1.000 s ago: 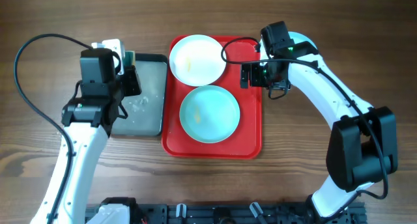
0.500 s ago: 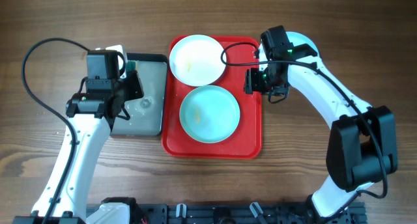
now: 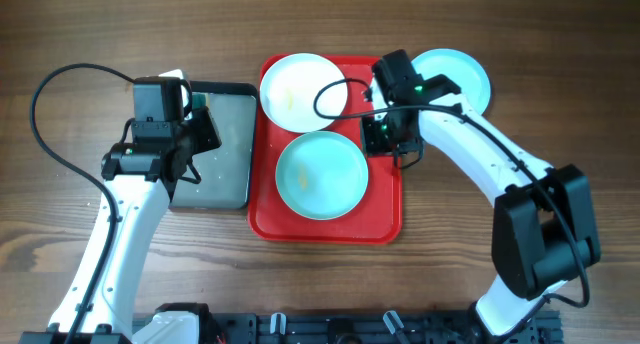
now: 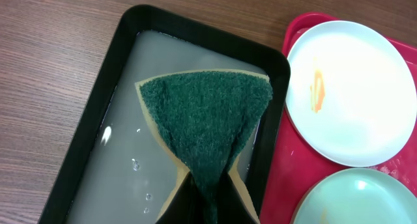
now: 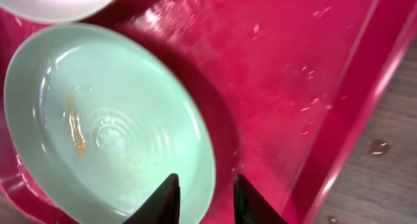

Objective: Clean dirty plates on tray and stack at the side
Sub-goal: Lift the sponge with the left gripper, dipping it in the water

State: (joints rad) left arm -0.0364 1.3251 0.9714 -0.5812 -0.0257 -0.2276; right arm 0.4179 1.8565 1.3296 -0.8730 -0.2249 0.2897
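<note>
Right gripper (image 5: pixel 206 182): jaws part-open, straddling the right rim of the dirty aqua plate (image 5: pixel 111 120) on the red tray (image 5: pixel 293 81); the plate's body lies toward the tray's centre. Left gripper (image 4: pixel 203 201), farther off, is clamped on the green sponge (image 4: pixel 205 113) over the grey water tray (image 4: pixel 106 87)

Red tray (image 3: pixel 385 199) is lying flat on the wooden surface (image 3: pixel 80 24), long side running away from me, wet patches glinting on its bare right part. White plate (image 3: pixel 302 89) sits upright in the tray's far left corner with an orange smear on it. Just nearer to me on the tray, almost touching it, is an aqua plate (image 3: pixel 322 174), also upright, with a thin orange streak inside. A second aqua plate (image 3: pixel 460 74) sits off the tray to the far right, on the wood, only partly in view.
</note>
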